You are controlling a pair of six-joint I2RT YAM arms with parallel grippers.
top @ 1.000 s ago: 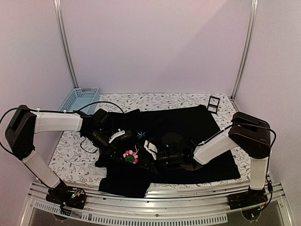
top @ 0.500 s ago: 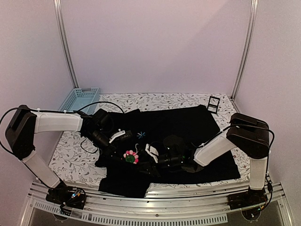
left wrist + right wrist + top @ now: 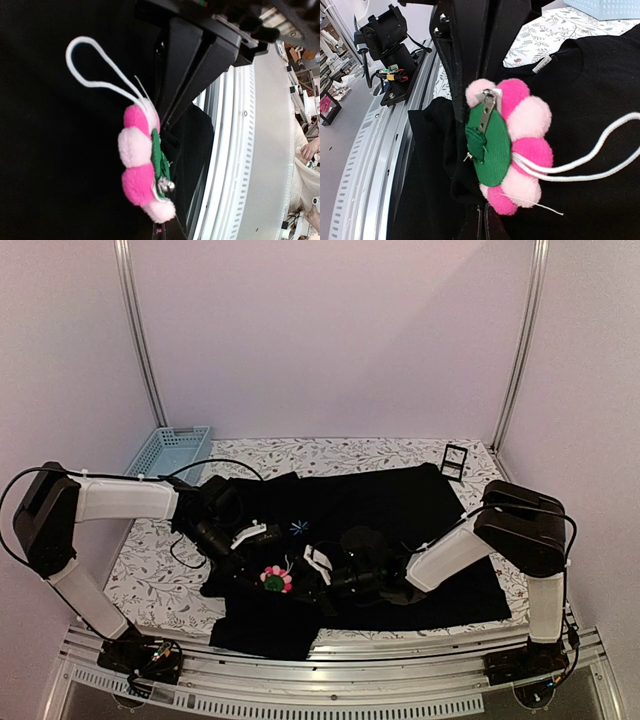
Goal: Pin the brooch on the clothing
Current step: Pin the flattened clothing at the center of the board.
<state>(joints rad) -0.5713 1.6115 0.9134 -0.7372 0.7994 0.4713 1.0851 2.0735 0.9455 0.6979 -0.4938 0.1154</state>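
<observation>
The brooch [image 3: 276,578], pink and pale-pink pompom petals with a white cord loop, is held just above the black shirt [image 3: 400,505] near its front left. My left gripper [image 3: 252,558] is shut on the brooch's clip end; in the left wrist view the brooch [image 3: 141,165] hangs edge-on above my fingers [image 3: 161,233]. My right gripper [image 3: 312,575] meets it from the other side. In the right wrist view the brooch's green back and silver clip [image 3: 492,145] face the camera, and my fingers [image 3: 481,224] are shut on a fold of shirt [image 3: 452,165] against it.
A light-blue star emblem [image 3: 298,528] lies on the shirt behind the brooch. A blue basket [image 3: 168,452] stands at the back left and a small black stand [image 3: 454,460] at the back right. The metal front rail [image 3: 330,655] runs close below the grippers.
The brooch and both grippers have shifted slightly toward the front edge. The right gripper has closed against the brooch.
</observation>
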